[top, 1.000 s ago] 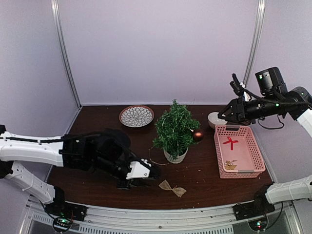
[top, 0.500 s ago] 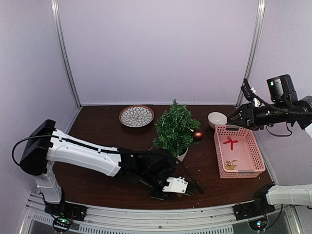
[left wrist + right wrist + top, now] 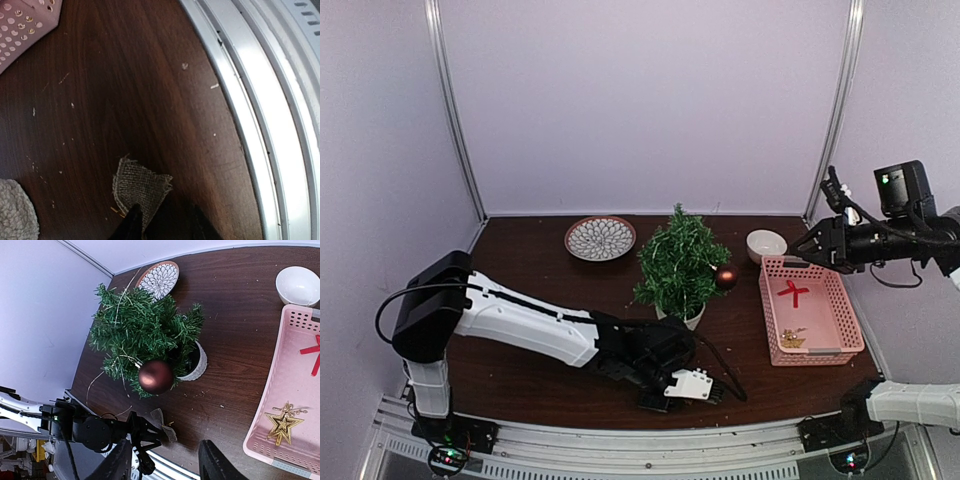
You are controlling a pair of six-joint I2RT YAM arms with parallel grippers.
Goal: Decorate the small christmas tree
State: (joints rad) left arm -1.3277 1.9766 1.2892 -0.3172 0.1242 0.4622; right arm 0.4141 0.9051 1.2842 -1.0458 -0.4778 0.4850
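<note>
The small christmas tree stands mid-table in its white pot, with a brown ball hanging on its right side. The right wrist view also shows the tree and the ball. A burlap bow lies flat near the table's front edge. My left gripper is low over it, jaws apart, one fingertip over the bow's edge. In the top view the left gripper hides the bow. My right gripper hangs open and empty, high over the basket's far end.
A pink basket at the right holds a red ribbon and a gold star. A white bowl sits behind it. A patterned plate lies back left. The metal rail runs just in front of the bow.
My left arm has swung right along the front edge and come down over the bow, its jaws widening slightly. The right arm has drawn back to the right.
</note>
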